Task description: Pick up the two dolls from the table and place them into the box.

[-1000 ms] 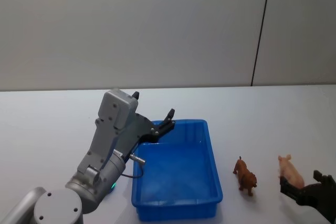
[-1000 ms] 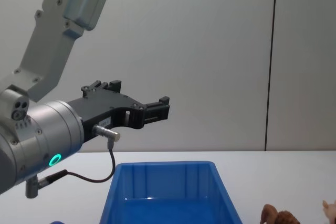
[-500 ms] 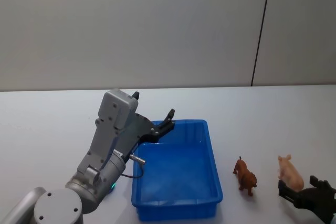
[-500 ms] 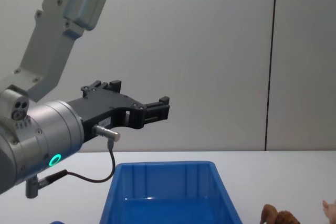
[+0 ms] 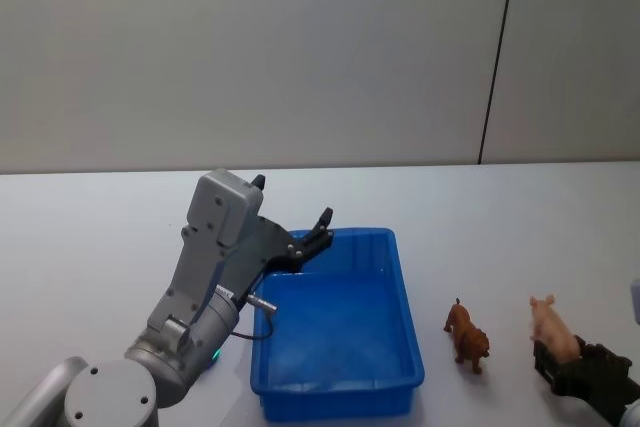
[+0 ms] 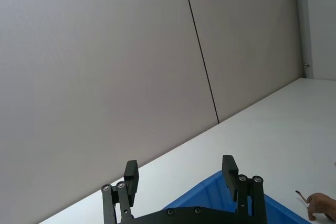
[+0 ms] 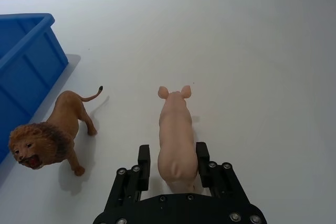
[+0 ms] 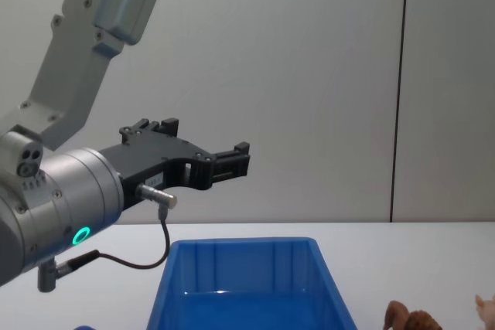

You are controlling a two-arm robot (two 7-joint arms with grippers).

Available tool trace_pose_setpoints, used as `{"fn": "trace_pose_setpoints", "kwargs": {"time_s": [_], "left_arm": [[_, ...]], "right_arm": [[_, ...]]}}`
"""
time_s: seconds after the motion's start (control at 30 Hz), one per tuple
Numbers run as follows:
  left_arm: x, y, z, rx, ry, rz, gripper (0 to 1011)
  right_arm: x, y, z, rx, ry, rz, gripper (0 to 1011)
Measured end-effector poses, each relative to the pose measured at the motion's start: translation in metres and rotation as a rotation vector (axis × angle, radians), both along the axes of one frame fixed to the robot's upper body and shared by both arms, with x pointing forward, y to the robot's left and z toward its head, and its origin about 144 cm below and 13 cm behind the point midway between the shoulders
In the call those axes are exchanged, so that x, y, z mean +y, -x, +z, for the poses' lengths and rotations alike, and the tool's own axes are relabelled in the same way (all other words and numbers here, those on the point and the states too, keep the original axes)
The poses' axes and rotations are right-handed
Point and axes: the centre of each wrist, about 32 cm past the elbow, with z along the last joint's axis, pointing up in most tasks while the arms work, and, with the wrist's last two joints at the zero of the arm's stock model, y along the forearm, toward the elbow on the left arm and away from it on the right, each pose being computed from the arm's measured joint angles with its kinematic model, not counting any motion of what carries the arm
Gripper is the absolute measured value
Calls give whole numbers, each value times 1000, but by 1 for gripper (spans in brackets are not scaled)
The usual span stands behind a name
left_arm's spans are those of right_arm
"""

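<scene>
The brown lion doll (image 5: 467, 335) stands on the white table (image 5: 500, 217) just right of the blue box (image 5: 340, 388). Right of it is the pink pig doll (image 5: 552, 323). My right gripper (image 5: 578, 372) is low at the pig's rear. In the right wrist view the right gripper (image 7: 173, 156) is open, its fingers (image 7: 144, 157) on either side of the pig's (image 7: 176, 137) hindquarters, with the lion (image 7: 52, 129) and the box (image 7: 23, 51) beside it. My left gripper (image 5: 308, 237) hovers open over the box's back left corner, holding nothing.
The left arm's grey body (image 8: 54, 191) looms large on the chest view's left, above the box (image 8: 247, 268). A grey wall with a dark vertical seam (image 5: 497, 77) stands behind the table. Bare tabletop lies beyond and right of the dolls.
My right gripper has shifted in behind the pig and now straddles its rear. The left arm, box and lion have not moved.
</scene>
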Motion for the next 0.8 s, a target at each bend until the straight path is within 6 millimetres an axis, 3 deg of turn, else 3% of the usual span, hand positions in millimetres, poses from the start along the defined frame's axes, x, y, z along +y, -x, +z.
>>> {"fn": "trace_pose_setpoints", "kwargs": {"time_s": [0.13, 0.2, 0.47, 0.8], "left_arm": [[0, 0, 0, 0, 0, 0, 1002], [0, 0, 0, 0, 0, 0, 1002], [0, 0, 0, 0, 0, 0, 1002], [0, 0, 0, 0, 0, 0, 1002]], "right_arm": [[1, -1, 0, -3, 5, 1, 418], [2, -2, 1, -7, 12, 1, 390], [7, -4, 9, -44, 37, 3, 380], [21, -12, 42, -157, 58, 51, 380]]}}
